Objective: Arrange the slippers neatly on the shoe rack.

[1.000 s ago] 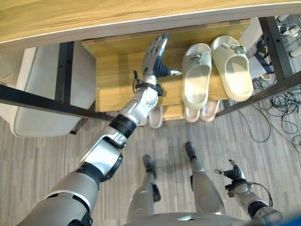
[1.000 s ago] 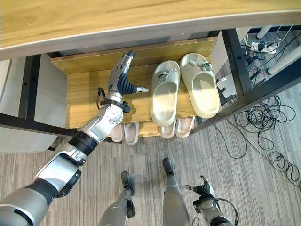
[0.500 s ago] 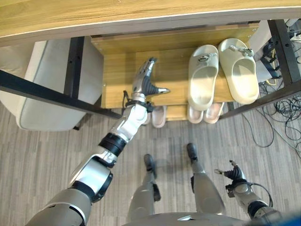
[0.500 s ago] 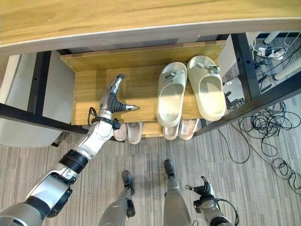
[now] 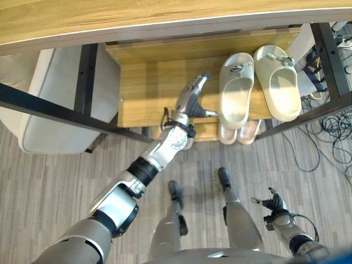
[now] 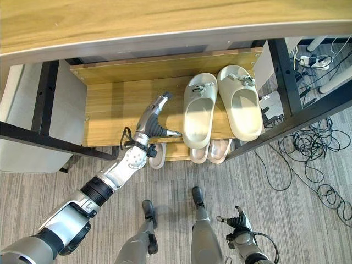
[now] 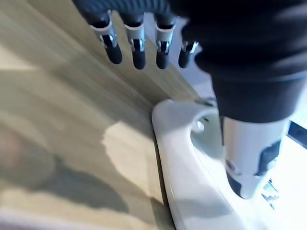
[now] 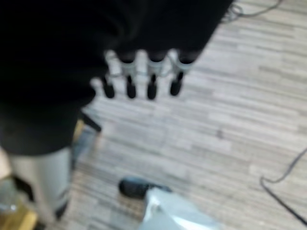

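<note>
The left hand (image 5: 191, 102) is moving to the right along the shelf (image 5: 143, 88), from the shelf's middle toward the cream slippers (image 5: 235, 88). Its fingers are staying straight, and its thumb is now reaching the side of the nearer slipper.

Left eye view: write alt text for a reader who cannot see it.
The robot's open left hand reaches over the wooden shoe rack, thumb beside a pair of cream slippers lying side by side. Pink slippers peek out below; the right hand hangs low over the floor.
</note>
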You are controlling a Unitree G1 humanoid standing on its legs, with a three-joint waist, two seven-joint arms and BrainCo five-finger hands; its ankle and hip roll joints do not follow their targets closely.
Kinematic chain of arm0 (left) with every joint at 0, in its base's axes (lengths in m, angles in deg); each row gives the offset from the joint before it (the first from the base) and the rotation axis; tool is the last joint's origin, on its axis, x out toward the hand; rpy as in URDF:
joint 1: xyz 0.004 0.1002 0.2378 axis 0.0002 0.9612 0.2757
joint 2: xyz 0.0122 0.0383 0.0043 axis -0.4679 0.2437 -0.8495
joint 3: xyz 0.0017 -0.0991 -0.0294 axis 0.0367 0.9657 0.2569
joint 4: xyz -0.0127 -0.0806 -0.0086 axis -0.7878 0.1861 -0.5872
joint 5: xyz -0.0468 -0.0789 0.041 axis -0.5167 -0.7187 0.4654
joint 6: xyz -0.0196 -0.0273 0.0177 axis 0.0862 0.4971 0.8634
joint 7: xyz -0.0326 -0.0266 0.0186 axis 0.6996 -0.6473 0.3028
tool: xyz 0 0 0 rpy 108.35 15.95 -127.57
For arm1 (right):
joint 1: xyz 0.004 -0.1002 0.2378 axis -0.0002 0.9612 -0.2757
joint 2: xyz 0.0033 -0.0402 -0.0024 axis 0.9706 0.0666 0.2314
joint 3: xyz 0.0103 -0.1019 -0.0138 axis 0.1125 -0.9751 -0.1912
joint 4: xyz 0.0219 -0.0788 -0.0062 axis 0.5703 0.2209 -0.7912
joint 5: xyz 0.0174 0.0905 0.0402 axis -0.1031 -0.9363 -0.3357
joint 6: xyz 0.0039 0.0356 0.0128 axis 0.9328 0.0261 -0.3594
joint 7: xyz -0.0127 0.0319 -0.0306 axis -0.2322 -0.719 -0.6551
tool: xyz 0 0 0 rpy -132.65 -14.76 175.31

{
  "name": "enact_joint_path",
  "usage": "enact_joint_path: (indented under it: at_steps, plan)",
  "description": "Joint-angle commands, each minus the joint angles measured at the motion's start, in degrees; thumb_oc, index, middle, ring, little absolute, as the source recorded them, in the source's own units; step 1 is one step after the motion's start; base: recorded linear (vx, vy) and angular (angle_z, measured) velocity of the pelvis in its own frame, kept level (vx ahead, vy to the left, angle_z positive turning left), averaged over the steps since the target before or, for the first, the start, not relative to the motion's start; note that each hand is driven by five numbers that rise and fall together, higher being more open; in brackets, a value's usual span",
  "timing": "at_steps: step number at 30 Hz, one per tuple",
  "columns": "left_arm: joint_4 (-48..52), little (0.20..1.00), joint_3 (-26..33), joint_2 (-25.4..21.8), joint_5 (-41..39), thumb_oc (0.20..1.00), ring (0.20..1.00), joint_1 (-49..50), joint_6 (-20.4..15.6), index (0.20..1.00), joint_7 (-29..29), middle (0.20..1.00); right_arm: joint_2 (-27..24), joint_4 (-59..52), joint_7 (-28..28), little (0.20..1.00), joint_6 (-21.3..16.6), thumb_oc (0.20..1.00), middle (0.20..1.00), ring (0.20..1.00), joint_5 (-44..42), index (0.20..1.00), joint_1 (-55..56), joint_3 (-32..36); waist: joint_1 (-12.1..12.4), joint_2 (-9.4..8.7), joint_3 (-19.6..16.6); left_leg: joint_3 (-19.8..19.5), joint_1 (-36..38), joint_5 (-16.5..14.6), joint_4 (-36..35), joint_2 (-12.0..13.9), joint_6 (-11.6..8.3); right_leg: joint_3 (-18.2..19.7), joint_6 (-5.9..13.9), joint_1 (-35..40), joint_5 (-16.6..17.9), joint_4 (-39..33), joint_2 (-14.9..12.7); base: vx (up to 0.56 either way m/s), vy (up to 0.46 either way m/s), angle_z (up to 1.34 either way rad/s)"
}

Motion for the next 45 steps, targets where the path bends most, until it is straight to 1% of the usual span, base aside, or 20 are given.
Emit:
enact_joint_path:
  at_steps: [1, 9, 10, 13, 22, 31, 37, 45]
  plan:
    - [-2.78, 1.0, 1.24, 0.7, 0.73, 1.0, 1.0, -4.76, -2.88, 1.0, 0.02, 1.0, -0.48, 0.53, -0.75, 1.0, -0.27, 1.0, 1.0, 1.0, -0.67, 1.0, -0.47, -0.65, 0.59, -0.35, -1.26, -3.66, -2.55, 1.54, 0.2, 4.22, -4.17, -2.27, 4.54, -0.44, -3.18, 2.53, -3.61, 0.0, 0.0, 0.0]
    - [-2.84, 1.0, -0.84, 3.09, -1.57, 1.0, 1.0, -4.51, -3.9, 1.0, 1.61, 1.0, -0.57, 0.55, -0.95, 1.0, -0.46, 1.0, 1.0, 1.0, -1.17, 1.0, -0.39, -0.74, 0.32, -0.27, -1.16, -3.74, -2.4, 1.66, 0.2, 4.41, -4.16, -2.25, 4.41, -0.48, -3.33, 2.75, -3.43, 0.0, 0.0, 0.0]
    - [-2.83, 1.0, -1.61, 4.15, -2.86, 1.0, 1.0, -4.46, -4.33, 1.0, 2.43, 1.0, -0.59, 0.46, -0.93, 1.0, -0.52, 1.0, 1.0, 1.0, -1.26, 1.0, -0.57, -0.89, 0.23, -0.3, -1.05, -3.79, -2.39, 1.7, 0.2, 4.44, -4.17, -2.23, 4.39, -0.44, -3.34, 2.73, -3.41, 0.0, 0.0, 0.0]
    - [-2.35, 1.0, -2.39, 5.2, -4.45, 1.0, 1.0, -4.48, -4.54, 1.0, 3.24, 1.0, -0.56, 0.33, -0.92, 1.0, -0.54, 1.0, 1.0, 1.0, -1.47, 1.0, -0.81, -1.01, 0.17, -0.22, -0.91, -3.72, -2.36, 1.71, 0.2, 4.39, -4.14, -2.25, 4.4, -0.49, -3.34, 2.84, -3.37, 0.0, 0.0, 0.0]
    - [-3.17, 1.0, -3.49, 7.26, -6.24, 1.0, 1.0, -5.56, -4.77, 1.0, 4.03, 1.0, -0.93, 0.14, -0.75, 1.0, -0.54, 1.0, 1.0, 1.0, -1.76, 1.0, -0.62, -1.18, -0.24, -0.04, -0.68, -3.65, -2.19, 1.76, 0.2, 4.42, -4.13, -2.08, 4.35, -0.58, -3.39, 3.02, -3.35, 0.0, 0.0, 0.0]
    - [-5.5, 1.0, -5.7, 11.05, -8.36, 1.0, 1.0, -7.55, -5.38, 1.0, 4.64, 1.0, -1.11, 0.3, -0.52, 1.0, -0.73, 1.0, 1.0, 1.0, -2.14, 1.0, -0.9, -1.99, -0.99, -0.15, -0.72, -3.6, -2.21, 1.91, 0.2, 4.65, -4.19, -1.9, 4.35, -0.82, -3.41, 3.14, -3.2, 0.0, 0.0, 0.0]
    - [-6.26, 1.0, -6.49, 12.14, -8.44, 1.0, 1.0, -8.64, -5.69, 1.0, 4.69, 1.0, -1.23, 0.45, -0.64, 1.0, -0.94, 1.0, 1.0, 1.0, -2.16, 1.0, -0.69, -2.27, -1.18, -0.37, -0.81, -3.53, -2.29, 1.95, 0.2, 4.96, -4.27, -1.97, 4.31, -0.94, -3.39, 3.08, -3.05, 0.0, 0.0, 0.0]
    - [-8.43, 1.0, -7.16, 12.29, -7.89, 1.0, 1.0, -8.89, -5.64, 1.0, 4.63, 1.0, -1.4, 0.74, -0.62, 1.0, -1.07, 1.0, 1.0, 1.0, -2.01, 1.0, -0.48, -2.45, -1.42, -0.64, -1.06, -3.66, -2.48, 1.99, 0.2, 5.26, -4.37, -2.06, 4.3, -1.07, -3.39, 3.05, -2.86, 0.0, 0.0, 0.0]
